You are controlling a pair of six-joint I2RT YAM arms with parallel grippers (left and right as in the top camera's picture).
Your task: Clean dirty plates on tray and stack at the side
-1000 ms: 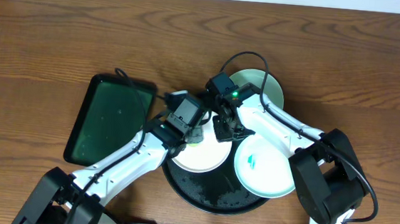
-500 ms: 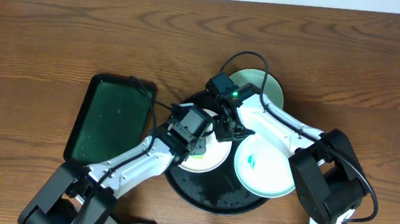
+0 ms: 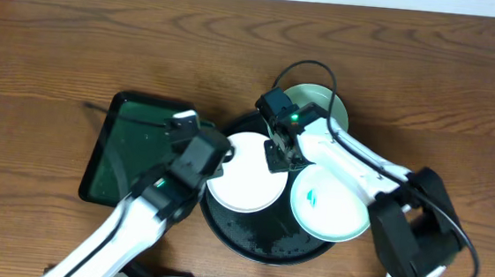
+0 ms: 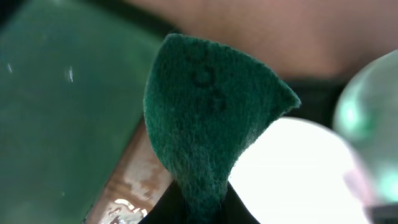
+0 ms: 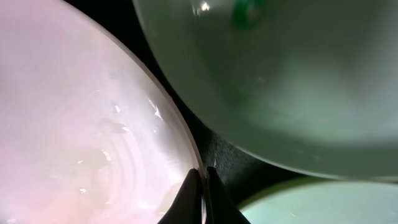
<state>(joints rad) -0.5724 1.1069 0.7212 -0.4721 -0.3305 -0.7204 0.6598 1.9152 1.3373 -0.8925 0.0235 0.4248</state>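
Tray (image 3: pixel 261 243): black, wet. Left plate (image 3: pixel 244 187) on it: uncovered since the wipe, looks clean. Right plate (image 3: pixel 329 205) on it: teal smear remains. Right gripper (image 5: pixel 200 184): clamped on the left plate's rim, probably to lift and stack it. Left gripper (image 4: pixel 198 210): pinching the sponge (image 4: pixel 205 118), now withdrawn left of the tray.

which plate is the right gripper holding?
The bright white plate in the middle: the right gripper pinches its right rim. The plate with the teal smear lies free to its right; the mint plate sits behind the gripper, untouched.
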